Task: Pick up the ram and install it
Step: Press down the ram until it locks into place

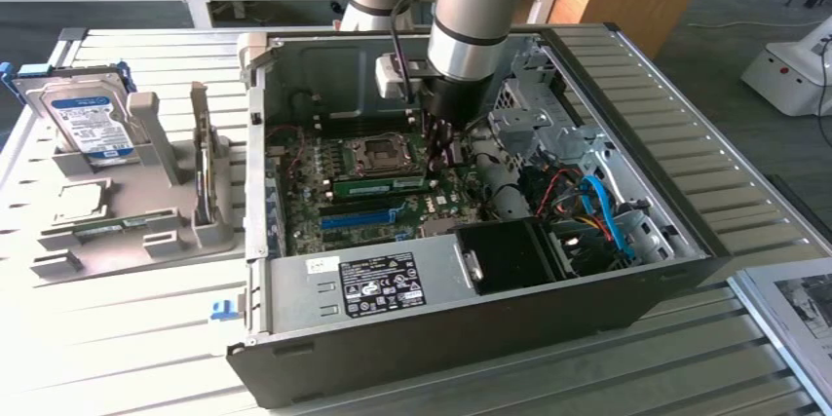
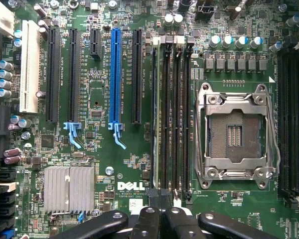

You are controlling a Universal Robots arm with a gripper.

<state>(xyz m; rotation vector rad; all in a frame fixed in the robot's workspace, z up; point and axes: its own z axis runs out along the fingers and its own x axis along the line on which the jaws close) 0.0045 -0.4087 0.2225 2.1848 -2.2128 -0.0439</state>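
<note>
Inside case, one ram (image 1: 380, 184), one pincer (image 2: 159, 219)

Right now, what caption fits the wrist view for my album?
Shut gripper above a green motherboard with memory slots and an empty processor socket.

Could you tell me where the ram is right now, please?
In the exterior view the ram lies on the motherboard inside the open computer case, between the processor socket and the blue slot, directly below the tool.
</note>
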